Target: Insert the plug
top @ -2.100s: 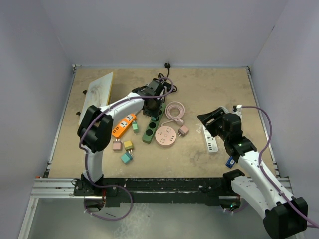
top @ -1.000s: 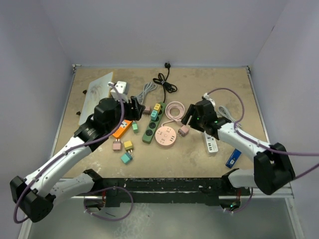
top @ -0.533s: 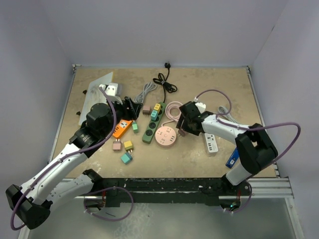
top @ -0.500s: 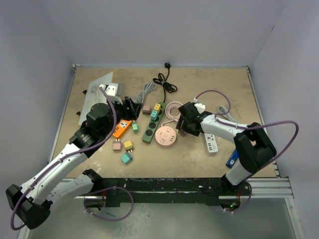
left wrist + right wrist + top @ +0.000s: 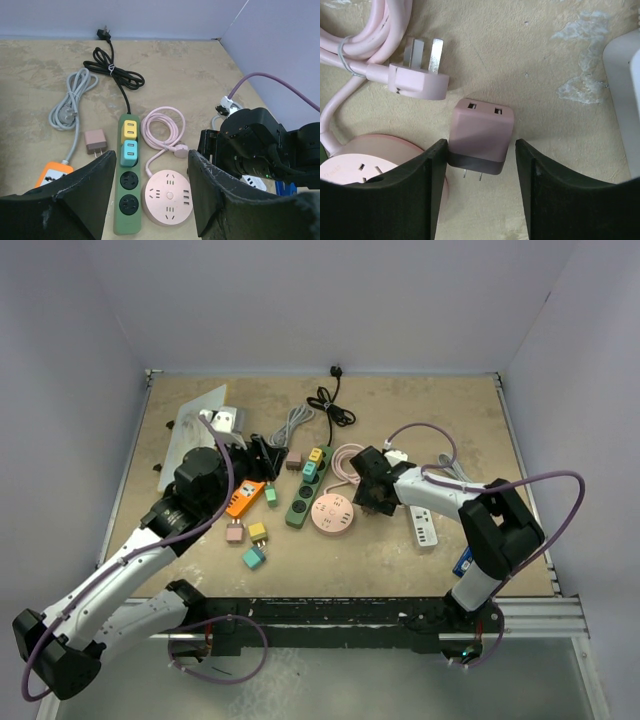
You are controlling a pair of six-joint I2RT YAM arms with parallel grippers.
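Over the desk [image 5: 420,410] the left fingers [image 5: 85,195] stand wide apart, holding nothing. The right fingers [image 5: 432,185] are spread around the pink plug [image 5: 482,135], which lies flat: one touches its side, the other is just clear. Just beside it sits the round pink socket [image 5: 350,170], its faint lettering unreadable. Bare desk separates the pink plug from the white strip [image 5: 625,90].
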